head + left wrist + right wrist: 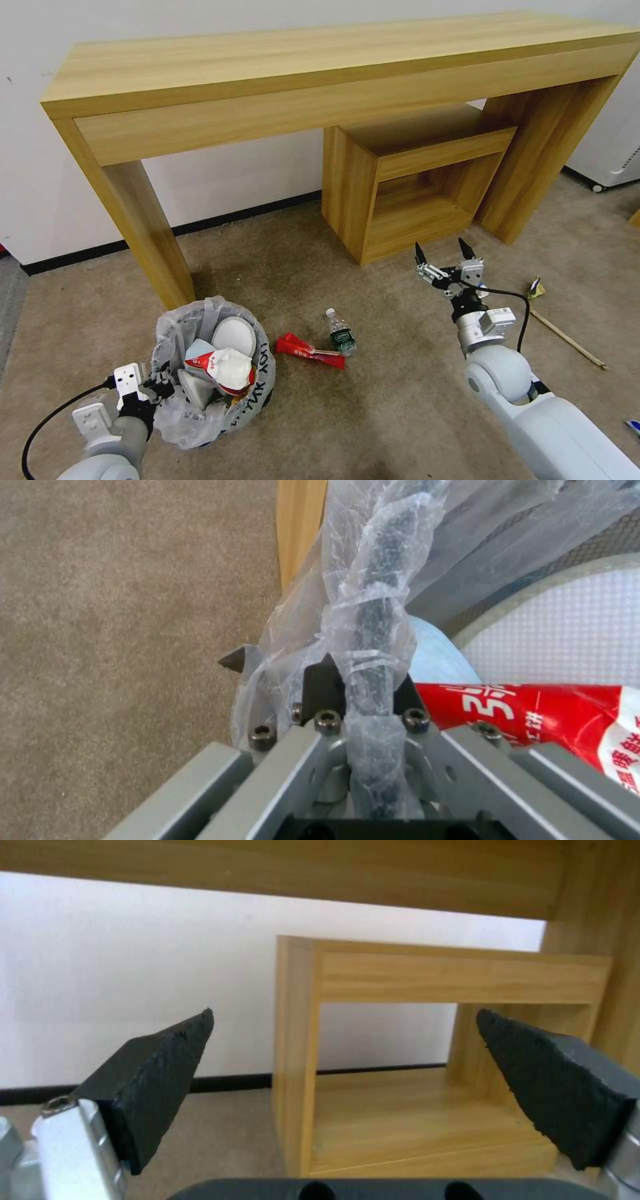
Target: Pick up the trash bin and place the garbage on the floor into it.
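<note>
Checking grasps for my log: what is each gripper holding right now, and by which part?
The left gripper grips the trash bin by its bag-wrapped rim. The right gripper is open and holds nothing.

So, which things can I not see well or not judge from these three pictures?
- Trash bin: in the head view its liner bag and the litter inside cover its black wall and bottom.
- Left claw: in the left wrist view crinkled bag wraps the rim it grips, hiding the contact.
- Blue scrap: cut by the head view's edge.
- Bottle: label too small to read.
</note>
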Available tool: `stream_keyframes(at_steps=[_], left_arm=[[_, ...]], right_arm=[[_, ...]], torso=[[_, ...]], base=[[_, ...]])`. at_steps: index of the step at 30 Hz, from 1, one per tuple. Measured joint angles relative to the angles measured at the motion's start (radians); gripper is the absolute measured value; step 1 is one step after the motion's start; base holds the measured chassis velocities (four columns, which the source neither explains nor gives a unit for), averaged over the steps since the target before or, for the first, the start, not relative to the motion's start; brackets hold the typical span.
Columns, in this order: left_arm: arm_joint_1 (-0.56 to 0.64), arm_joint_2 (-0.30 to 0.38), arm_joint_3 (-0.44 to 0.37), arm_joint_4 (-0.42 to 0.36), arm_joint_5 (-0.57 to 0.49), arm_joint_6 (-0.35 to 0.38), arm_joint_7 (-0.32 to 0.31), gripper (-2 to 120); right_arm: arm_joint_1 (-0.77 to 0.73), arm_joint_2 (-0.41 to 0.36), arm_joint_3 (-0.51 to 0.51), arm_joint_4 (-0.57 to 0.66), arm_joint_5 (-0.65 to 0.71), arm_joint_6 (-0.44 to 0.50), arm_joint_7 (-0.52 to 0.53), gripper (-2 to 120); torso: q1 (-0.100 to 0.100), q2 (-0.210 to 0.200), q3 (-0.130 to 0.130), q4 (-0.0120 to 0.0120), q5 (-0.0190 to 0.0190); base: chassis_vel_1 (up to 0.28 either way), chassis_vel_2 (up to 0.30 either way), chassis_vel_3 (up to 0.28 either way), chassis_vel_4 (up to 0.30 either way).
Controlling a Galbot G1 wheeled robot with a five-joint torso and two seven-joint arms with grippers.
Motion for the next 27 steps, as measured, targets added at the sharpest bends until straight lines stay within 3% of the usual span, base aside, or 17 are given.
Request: stream_keyframes(at_steps=[16,27], left_arm=[[-0.002,-0.003,0.001,0.003,0.000,0.000,0.000,0],[-0.005,-0.015,-0.004,0.007,0.001,0.000,0.001,0]], right_arm=[[0.027,-0.032,-0.088,0.008,0.030,0.011,-0.053,100],[0.165,-0.074,-0.321,-0.002,0.190,-0.152,-0.006,100]], torso=[[0.000,0.000,0.000,0.0000,-0.0001],[0.000,0.000,0.000,0.0001,0.0002]], base=[[0.000,0.000,0.000,0.000],[0.000,0.000,0.000,0.000]])
